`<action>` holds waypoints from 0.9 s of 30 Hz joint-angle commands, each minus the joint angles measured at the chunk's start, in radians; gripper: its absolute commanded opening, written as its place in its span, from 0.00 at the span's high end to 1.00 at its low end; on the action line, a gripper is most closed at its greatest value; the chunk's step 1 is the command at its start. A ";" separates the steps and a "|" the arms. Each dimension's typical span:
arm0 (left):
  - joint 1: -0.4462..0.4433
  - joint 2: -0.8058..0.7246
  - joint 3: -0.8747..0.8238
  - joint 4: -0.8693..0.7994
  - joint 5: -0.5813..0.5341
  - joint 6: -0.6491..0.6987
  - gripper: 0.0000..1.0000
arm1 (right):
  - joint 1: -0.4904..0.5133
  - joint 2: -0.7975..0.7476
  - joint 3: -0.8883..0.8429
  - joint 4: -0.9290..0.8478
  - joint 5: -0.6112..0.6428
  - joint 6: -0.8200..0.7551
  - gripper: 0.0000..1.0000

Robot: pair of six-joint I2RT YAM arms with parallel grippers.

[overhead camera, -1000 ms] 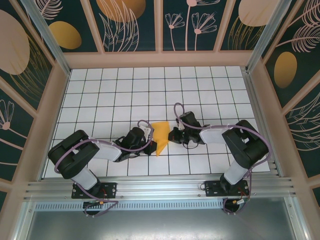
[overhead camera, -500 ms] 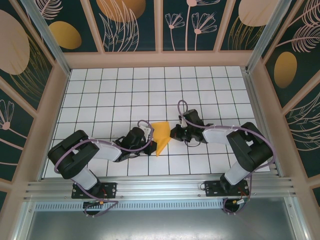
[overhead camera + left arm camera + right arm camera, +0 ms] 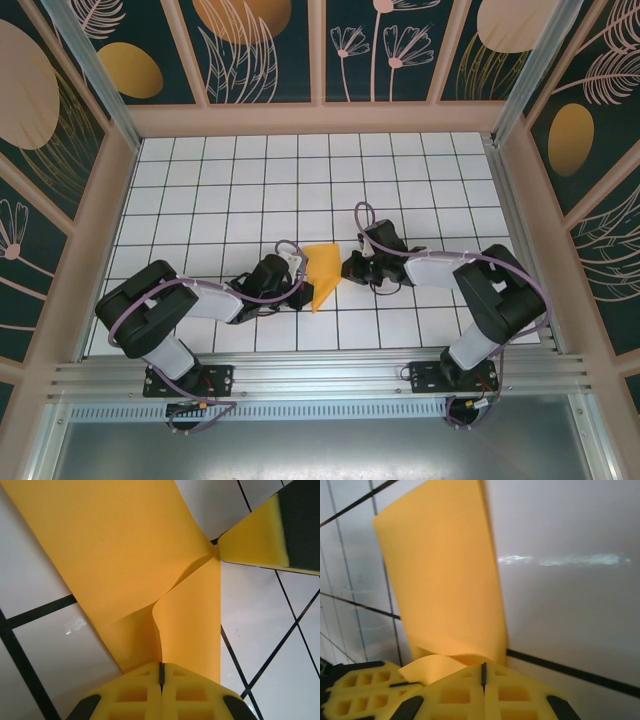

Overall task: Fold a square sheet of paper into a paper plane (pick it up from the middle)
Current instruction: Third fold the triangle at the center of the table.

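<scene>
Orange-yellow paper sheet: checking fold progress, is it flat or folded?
Partly folded: the thin orange-yellow paper sheet curls over itself, one flap overlapping another.

Sheet of paper (image 3: 322,270) lay on the table (image 3: 250,180) between both claws: left gripper (image 3: 298,278) at its left edge, right gripper (image 3: 346,268) at its right edge. From the left claw's tips the paper ran forward, and a right-claw finger (image 3: 252,535) touched it ahead-right. From the right claw it ran ahead-left.

Matt paper (image 3: 115,555), glossy tiled table (image 3: 560,555).
</scene>
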 commanded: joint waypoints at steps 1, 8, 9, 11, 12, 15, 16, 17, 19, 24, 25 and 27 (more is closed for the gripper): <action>0.002 0.004 -0.007 -0.083 -0.027 0.014 0.99 | 0.047 -0.046 0.026 -0.014 -0.020 0.005 0.95; 0.002 0.002 -0.003 -0.091 -0.030 0.018 0.99 | 0.108 0.001 -0.027 0.097 -0.014 0.078 0.95; 0.002 0.003 -0.003 -0.093 -0.030 0.019 0.99 | 0.111 0.011 -0.035 0.118 -0.020 0.086 0.95; 0.002 0.005 -0.002 -0.094 -0.032 0.021 0.99 | 0.116 0.035 -0.039 0.136 -0.020 0.090 0.95; 0.002 0.007 0.000 -0.099 -0.032 0.024 0.99 | 0.116 0.045 -0.043 0.135 -0.012 0.089 0.95; 0.003 0.008 0.001 -0.106 -0.037 0.024 0.99 | 0.114 0.071 -0.053 0.137 0.006 0.086 0.96; 0.002 0.008 -0.001 -0.106 -0.039 0.025 0.99 | 0.115 0.076 -0.057 0.143 0.005 0.088 0.95; 0.002 0.009 -0.001 -0.106 -0.041 0.024 0.99 | 0.114 0.079 -0.060 0.150 0.002 0.090 0.96; 0.002 0.010 -0.002 -0.108 -0.041 0.024 0.99 | 0.114 0.072 -0.060 0.151 -0.002 0.091 0.95; 0.002 0.007 0.000 -0.118 -0.055 0.022 0.99 | 0.121 -0.011 -0.057 0.138 -0.009 0.091 0.95; 0.002 0.006 -0.001 -0.118 -0.056 0.020 0.99 | 0.126 -0.023 -0.059 0.136 -0.009 0.091 0.94; 0.002 0.005 -0.001 -0.120 -0.058 0.020 0.99 | 0.137 -0.039 -0.071 0.146 -0.016 0.101 0.94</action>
